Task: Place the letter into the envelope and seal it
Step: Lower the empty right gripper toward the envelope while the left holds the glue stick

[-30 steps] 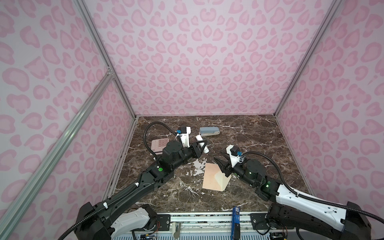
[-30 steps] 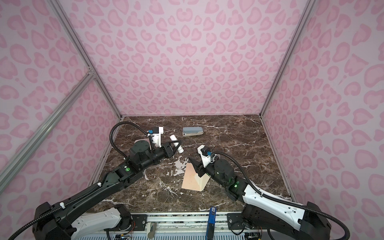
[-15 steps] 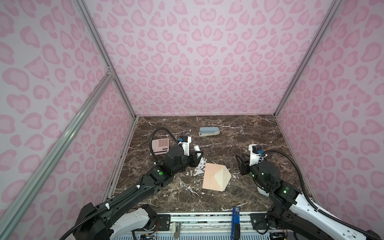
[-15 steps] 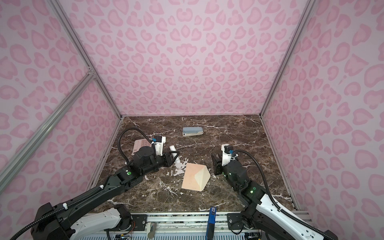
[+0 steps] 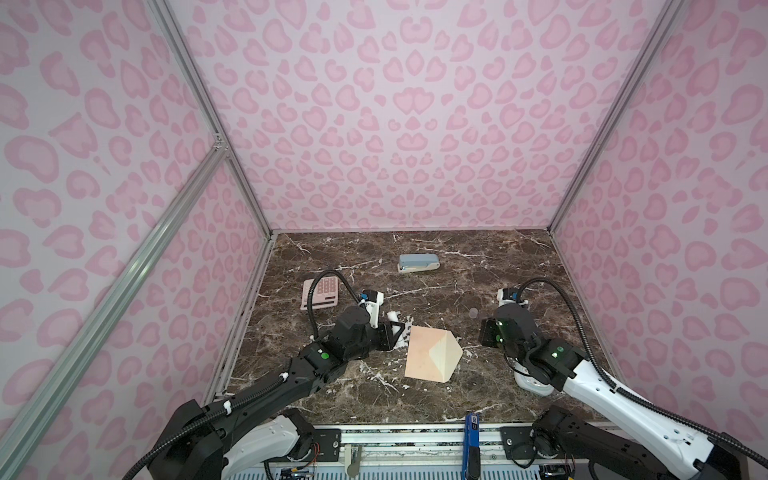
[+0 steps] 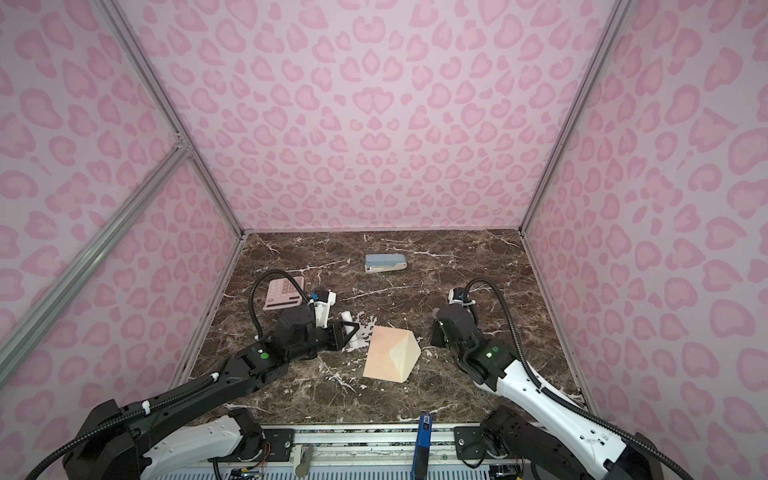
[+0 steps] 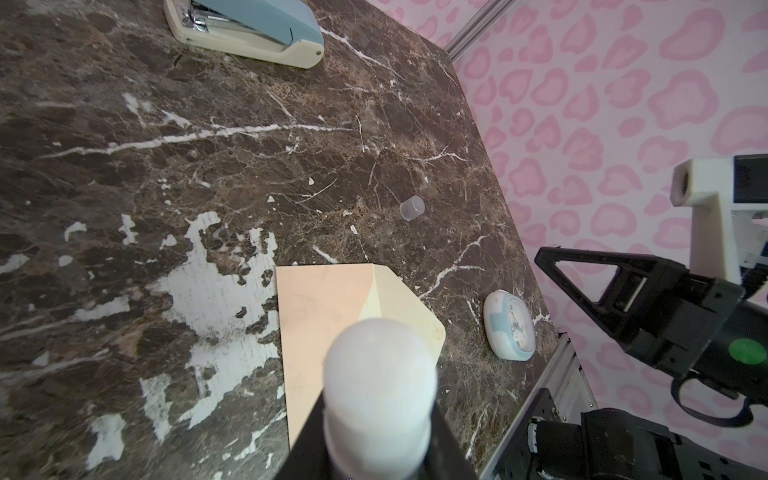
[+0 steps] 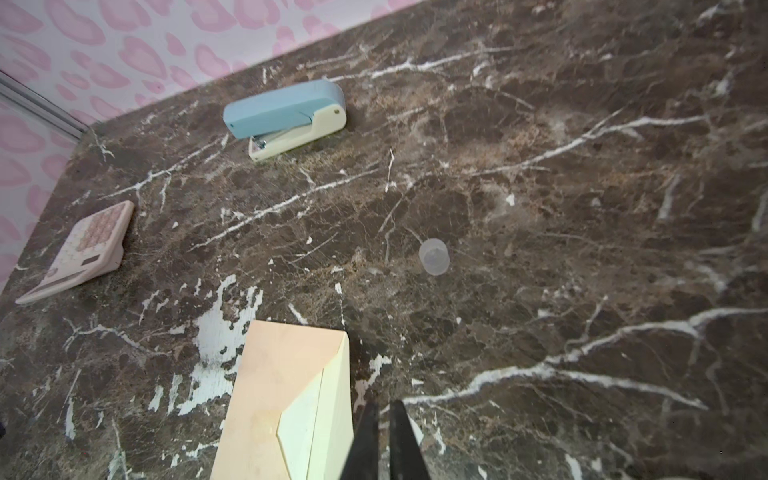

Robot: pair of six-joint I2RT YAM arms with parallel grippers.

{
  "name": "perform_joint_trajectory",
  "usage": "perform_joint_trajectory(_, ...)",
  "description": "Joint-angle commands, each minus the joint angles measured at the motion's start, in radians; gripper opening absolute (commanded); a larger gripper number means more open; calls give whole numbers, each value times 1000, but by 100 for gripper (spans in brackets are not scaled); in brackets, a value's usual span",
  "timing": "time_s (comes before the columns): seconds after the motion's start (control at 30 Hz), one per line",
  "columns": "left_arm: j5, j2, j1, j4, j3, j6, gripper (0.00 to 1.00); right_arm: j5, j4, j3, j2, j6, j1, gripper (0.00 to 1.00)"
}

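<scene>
In both top views the envelope (image 5: 422, 353) (image 6: 384, 353) lies flat on the table (image 5: 415, 403), near the front middle and between the two arms. Its long axis runs front to back, slightly tilted, and the pale flap points right. The left gripper (image 5: 397, 334) sits just beside the envelope's far left corner, clamped on a white stick (image 6: 345, 319). The right gripper (image 5: 487, 332) is off to the right, apart from the flap tip. A stapler (image 5: 419, 263) and a calculator (image 5: 320, 293) lie further back.

In the left wrist view, the white stick's domed end covers part of the envelope. The flap points toward a clock (image 7: 510, 324), and a clear cap (image 7: 411, 208) lies beyond.

In the right wrist view, the right fingertips (image 8: 365, 440) are drawn together with nothing between them, just beside the envelope's flap side.
</scene>
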Motion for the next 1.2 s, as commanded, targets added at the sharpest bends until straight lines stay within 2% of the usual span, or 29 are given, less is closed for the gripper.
perform_joint_trajectory(0.0, 32, 16, -2, 74, -22, -24, 4, -33, -56, 6, 30, 68, -4, 7)
perform_joint_trajectory(0.23, 68, 89, -12, 171, -57, -57, 4, -66, -88, -18, 66, 104, -16, 0)
perform_joint_trajectory(0.5, 122, 207, -13, 249, -52, -81, 4, -151, -50, -78, 111, 115, -75, 0)
perform_joint_trajectory(0.93, 200, 357, -15, 299, -38, -94, 4, -338, 74, -84, 303, 88, -103, 0)
perform_joint_trajectory(1.17, 226, 397, -16, 307, -32, -95, 4, -379, 135, -93, 324, 102, -97, 0)
